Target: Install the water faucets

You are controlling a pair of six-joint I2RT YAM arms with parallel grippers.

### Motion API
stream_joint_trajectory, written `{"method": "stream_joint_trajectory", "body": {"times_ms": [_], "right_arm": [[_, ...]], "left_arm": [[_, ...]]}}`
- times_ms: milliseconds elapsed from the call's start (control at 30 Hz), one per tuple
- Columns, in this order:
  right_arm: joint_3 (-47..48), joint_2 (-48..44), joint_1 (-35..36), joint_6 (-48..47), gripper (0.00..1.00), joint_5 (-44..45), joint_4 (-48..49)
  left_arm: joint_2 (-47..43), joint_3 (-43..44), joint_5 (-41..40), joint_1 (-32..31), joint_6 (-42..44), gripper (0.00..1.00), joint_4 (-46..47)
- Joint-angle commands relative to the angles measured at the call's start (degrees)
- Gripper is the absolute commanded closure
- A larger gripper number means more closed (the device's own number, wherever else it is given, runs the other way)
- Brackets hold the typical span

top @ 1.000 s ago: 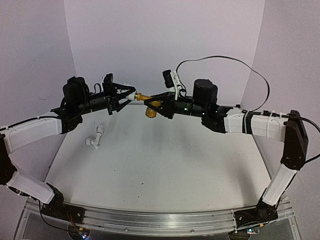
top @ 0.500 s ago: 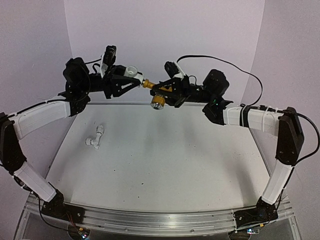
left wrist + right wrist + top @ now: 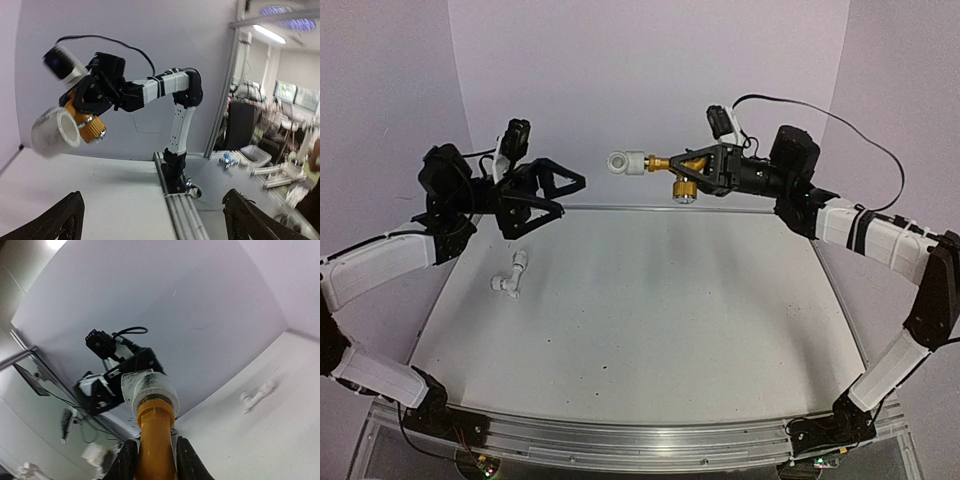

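My right gripper is shut on the yellow-gold faucet, held level in the air at the back of the table. A stubby white fitting sits on the faucet's free end. In the right wrist view the fingers clamp the gold body below the fitting. My left gripper is open and empty, a short way left of the fitting. From the left wrist the fitting hangs ahead at upper left. A white plastic pipe elbow lies on the table at the left.
The white table has purple walls on three sides. A metal rail with both arm bases runs along the near edge. The right arm's cable loops above it.
My left gripper has opened, let go of the white fitting and drawn back to the left. The right gripper has carried the gold faucet, with the fitting on it, right and slightly up.
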Motion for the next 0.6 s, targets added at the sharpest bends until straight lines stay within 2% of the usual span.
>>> {"method": "stream_joint_trajectory", "body": {"times_ms": [0,67,167,267,367,433,567], "right_arm": [[-2.66,-6.95,-0.38,-36.88,1.00,9.45,-9.45],[-5.50,-9.17,0.64,-49.24,1.00,12.60,-10.15],[-6.34,-10.02,2.11,-59.95,1.00,14.93,-11.51],[-6.16,-9.81,3.97,-64.48,1.00,16.06,-11.78],[-5.36,-8.79,5.92,-65.37,1.00,16.58,-11.83],[-4.86,-7.98,6.69,-65.11,1.00,16.32,-11.83],[-4.34,-6.68,8.04,-63.05,1.00,14.80,-11.63]], "left_arm": [[-7.59,-5.59,-16.09,0.75,-27.47,0.00,-2.23],[-6.39,-6.47,-20.56,0.71,-44.18,0.01,-5.55],[-2.60,-6.41,-20.04,-0.24,-64.16,0.06,-5.84],[-0.02,-5.48,-21.43,-2.73,-69.77,0.01,-5.83],[3.50,-3.64,-19.65,-4.39,-70.93,0.00,-5.72],[5.32,-2.80,-19.56,-4.96,-69.66,0.00,-5.49],[6.32,-0.58,-19.88,-5.99,-61.71,0.00,-5.36]]}}
